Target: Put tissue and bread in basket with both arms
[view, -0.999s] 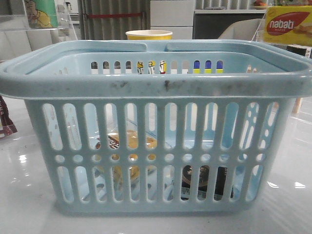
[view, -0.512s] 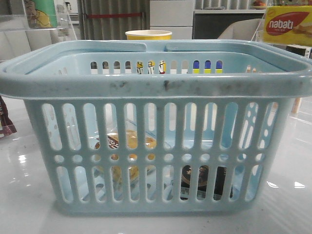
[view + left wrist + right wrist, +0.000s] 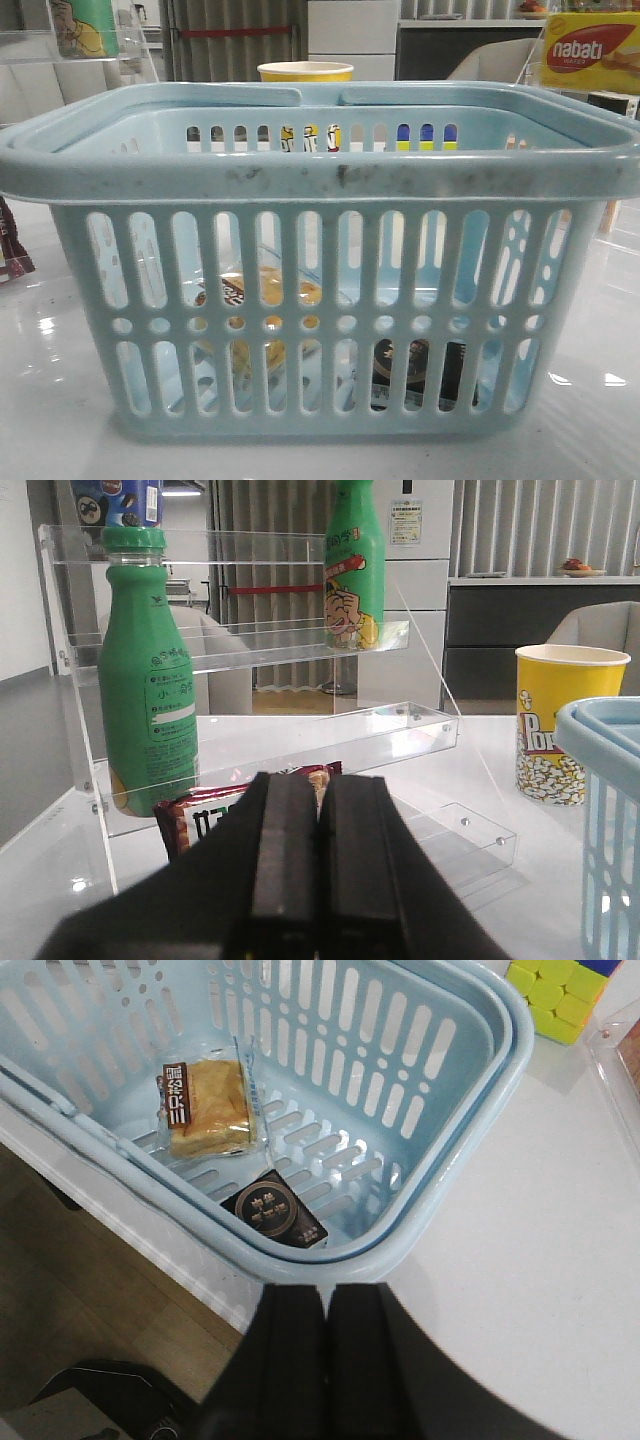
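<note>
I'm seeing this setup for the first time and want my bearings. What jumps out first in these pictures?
The large pale blue slotted plastic basket fills the front view, standing on the glossy white table. On its floor lie the golden-yellow bread in a clear bag and the small black tissue packet, slightly apart. Behind its far rim stands a yellow paper popcorn cup; both grippers are shut on nothing.

one basket (image 3: 320, 175), one bread (image 3: 208, 1108), one tissue (image 3: 273, 1210), two green bottles (image 3: 147, 680), one popcorn cup (image 3: 560, 723)
</note>
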